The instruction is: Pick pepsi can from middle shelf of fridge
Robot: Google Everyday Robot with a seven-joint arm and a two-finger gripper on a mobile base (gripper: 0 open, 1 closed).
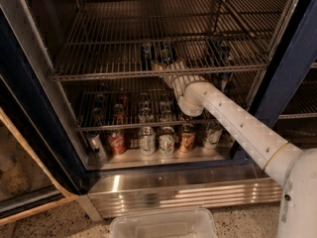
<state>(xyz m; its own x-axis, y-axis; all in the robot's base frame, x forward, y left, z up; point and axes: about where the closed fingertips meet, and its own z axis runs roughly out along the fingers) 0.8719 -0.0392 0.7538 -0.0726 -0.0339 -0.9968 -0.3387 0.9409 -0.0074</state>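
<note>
The fridge [39, 113] stands open in the camera view. Its middle shelf [99, 75] is a chrome wire rack. Dark-blue pepsi cans stand on it: one [146, 50] left of centre, one [166, 52] beside it, and another [221, 47] further right. My gripper [166, 66] is at the shelf's front rail, right in front of the second can and touching or almost touching it. My white arm [237, 128] reaches in from the lower right and hides part of that can.
A lower wire shelf [99, 128] holds several dark cans. The fridge floor [129, 157] holds red, green-and-white and silver cans. A stainless kick plate [173, 192] runs below. A clear plastic bin [163, 224] sits on the floor in front. The navy door frame [292, 68] stands at the right.
</note>
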